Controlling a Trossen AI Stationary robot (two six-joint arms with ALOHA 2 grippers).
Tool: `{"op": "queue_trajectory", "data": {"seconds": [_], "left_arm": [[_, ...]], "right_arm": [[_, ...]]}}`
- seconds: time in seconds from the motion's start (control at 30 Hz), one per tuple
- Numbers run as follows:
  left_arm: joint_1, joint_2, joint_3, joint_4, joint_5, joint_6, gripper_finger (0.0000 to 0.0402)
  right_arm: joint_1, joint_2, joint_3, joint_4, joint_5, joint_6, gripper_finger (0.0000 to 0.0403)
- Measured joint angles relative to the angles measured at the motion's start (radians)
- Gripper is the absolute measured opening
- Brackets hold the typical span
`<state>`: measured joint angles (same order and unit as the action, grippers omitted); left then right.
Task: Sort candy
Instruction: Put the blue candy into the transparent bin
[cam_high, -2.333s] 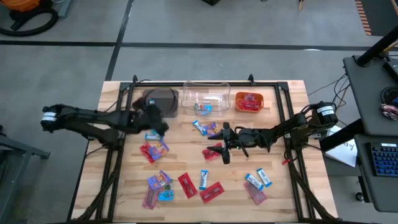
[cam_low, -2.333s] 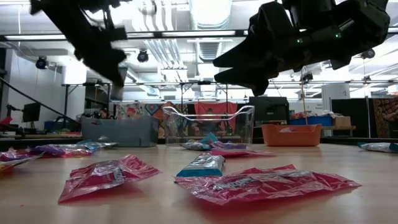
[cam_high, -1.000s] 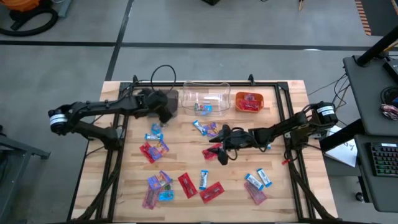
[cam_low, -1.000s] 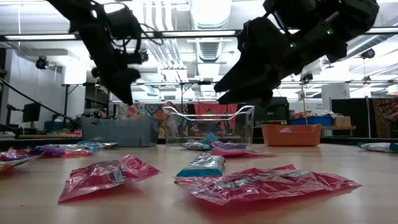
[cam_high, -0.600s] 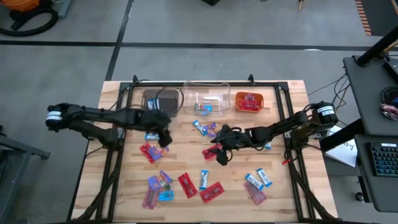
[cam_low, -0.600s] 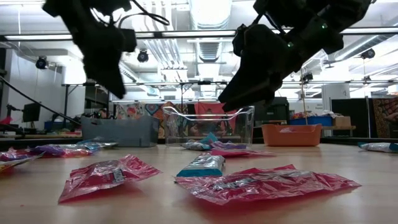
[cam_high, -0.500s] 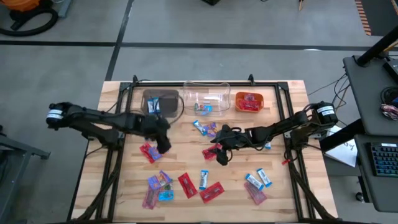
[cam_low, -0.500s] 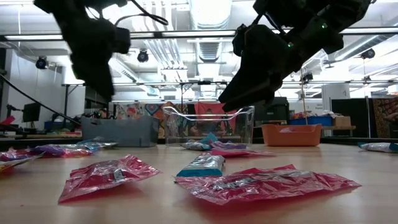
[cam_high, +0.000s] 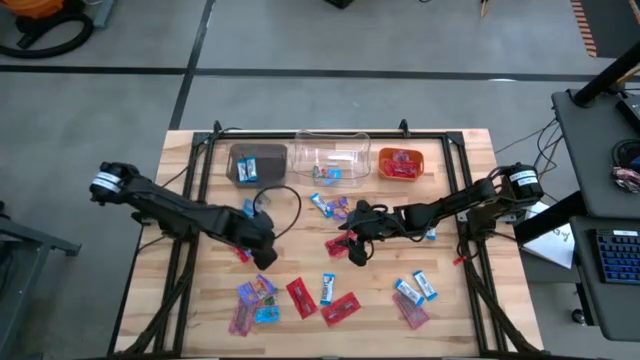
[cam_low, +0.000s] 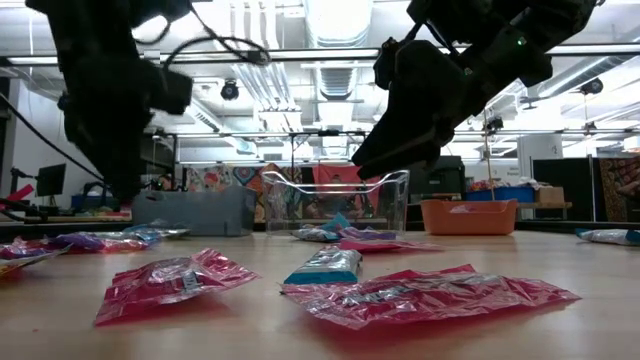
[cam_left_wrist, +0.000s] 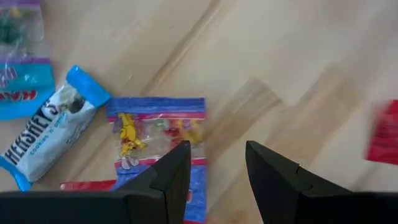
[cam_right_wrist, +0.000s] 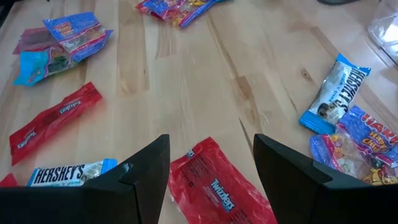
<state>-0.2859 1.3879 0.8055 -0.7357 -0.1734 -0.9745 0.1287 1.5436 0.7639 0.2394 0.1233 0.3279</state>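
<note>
I'm hovering my left gripper low over the left-centre of the bench, fingers spread with a gap between them, nothing in them, and a purple-multicolour sweet lying flat just ahead of the tips, next to a blue-and-white bar. My right gripper is hanging over the middle of the bench, fingers wide apart and empty, straddling a red wrapper on the wood below. Between my two grippers there is a bare strip of wood, open room to move. The candy is lying scattered: a cluster of purple, red and blue pieces near the front left, a red pair and a blue bar in the front middle, a few more toward the front right, and a small blue-and-purple bunch just in front of the bins. Along the far edge three bins are sitting in a row: the dark grey bin holding two blue-and-white bars, the clear bin holding a blue-and-white sweet, the orange bin holding red wrappers. A black frame is running around the bench edges, hemming my arms in at the sides.
</note>
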Motion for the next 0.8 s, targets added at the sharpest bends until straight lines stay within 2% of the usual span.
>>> {"op": "queue_trajectory", "data": {"seconds": [0.27,0.57,0.8], "left_arm": [[0.0,0.112,0.0,0.004,-0.03,-0.031,0.0137],[0.0,0.174,0.0,0.021,-0.052,-0.031,0.0137],[0.0,0.212,0.0,0.029,-0.057,-0.031,0.0103]], "right_arm": [[0.0,0.0,0.0,0.0,-0.001,0.002,0.0219],[0.0,0.0,0.0,0.002,-0.002,0.003,0.0219],[0.0,0.0,0.0,0.003,-0.002,0.003,0.0219]]}}
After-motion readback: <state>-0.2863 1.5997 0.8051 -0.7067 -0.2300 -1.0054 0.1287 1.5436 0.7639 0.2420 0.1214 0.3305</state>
